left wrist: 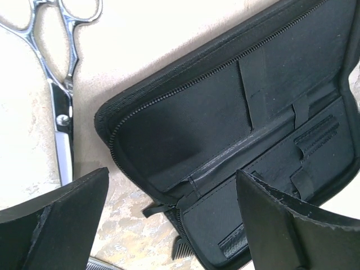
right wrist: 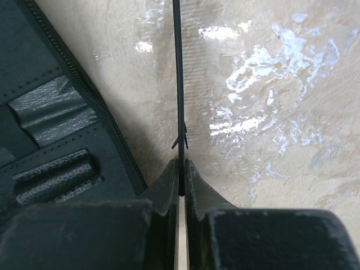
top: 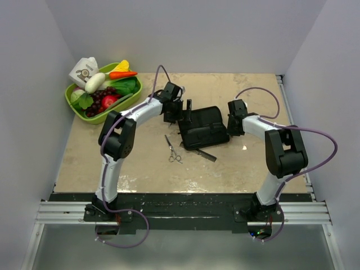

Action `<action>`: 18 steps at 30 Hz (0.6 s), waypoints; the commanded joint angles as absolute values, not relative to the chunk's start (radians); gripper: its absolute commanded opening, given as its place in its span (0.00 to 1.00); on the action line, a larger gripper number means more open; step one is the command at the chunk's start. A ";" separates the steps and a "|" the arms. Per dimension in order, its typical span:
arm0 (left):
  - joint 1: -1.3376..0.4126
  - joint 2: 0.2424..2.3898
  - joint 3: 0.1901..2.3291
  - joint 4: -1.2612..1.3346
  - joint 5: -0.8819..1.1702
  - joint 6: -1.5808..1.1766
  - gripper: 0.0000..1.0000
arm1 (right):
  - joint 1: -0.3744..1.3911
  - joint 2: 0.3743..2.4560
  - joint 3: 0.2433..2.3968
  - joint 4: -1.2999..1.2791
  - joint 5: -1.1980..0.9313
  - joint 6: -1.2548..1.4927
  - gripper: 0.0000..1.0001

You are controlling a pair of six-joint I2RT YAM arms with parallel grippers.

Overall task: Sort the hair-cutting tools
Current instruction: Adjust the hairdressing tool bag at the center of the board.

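The black case [top: 203, 126] lies open mid-table. One pair of silver scissors [top: 172, 151] rests on the table near its left end, and the black comb [top: 205, 154] lies along its near edge. My left gripper [top: 176, 113] hangs open over the case's left end [left wrist: 185, 129]. Beyond that gripper [left wrist: 171, 180] lies a second pair of scissors [left wrist: 62, 95]. Comb teeth [left wrist: 184, 247] poke out from under the case. At the case's right end [right wrist: 50, 135], my right gripper [right wrist: 181, 164] is shut on a thin black strip [right wrist: 178, 84], seen edge-on. I cannot tell what the strip is.
A green basket [top: 97, 120] of toy fruit and vegetables stands at the far left, with a small carton [top: 84, 70] in it. Grey walls close in the table on three sides.
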State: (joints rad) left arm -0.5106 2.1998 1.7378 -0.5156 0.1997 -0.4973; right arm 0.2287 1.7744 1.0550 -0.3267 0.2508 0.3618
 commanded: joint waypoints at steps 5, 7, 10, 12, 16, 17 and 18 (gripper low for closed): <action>-0.522 2.236 1.819 -0.495 0.183 -0.512 0.98 | 0.296 1.779 1.058 -0.305 0.160 0.382 0.00; -0.522 2.250 1.847 -0.497 0.181 -0.509 0.98 | 0.333 1.763 1.043 -0.307 0.153 0.405 0.00; -0.520 2.266 1.877 -0.495 0.181 -0.502 0.98 | 0.363 1.737 1.023 -0.318 0.144 0.437 0.00; -0.520 2.281 1.894 -0.492 0.186 -0.496 0.98 | 0.376 1.720 1.009 -0.331 0.133 0.449 0.00; -0.520 2.301 1.928 -0.474 0.209 -0.491 0.99 | 0.393 1.674 0.983 -0.347 0.107 0.488 0.00; -0.520 2.306 1.930 -0.462 0.222 -0.492 0.99 | 0.396 1.660 0.979 -0.351 0.106 0.494 0.00; -0.522 2.310 1.933 -0.457 0.227 -0.497 0.98 | 0.403 1.654 0.970 -0.357 0.106 0.500 0.00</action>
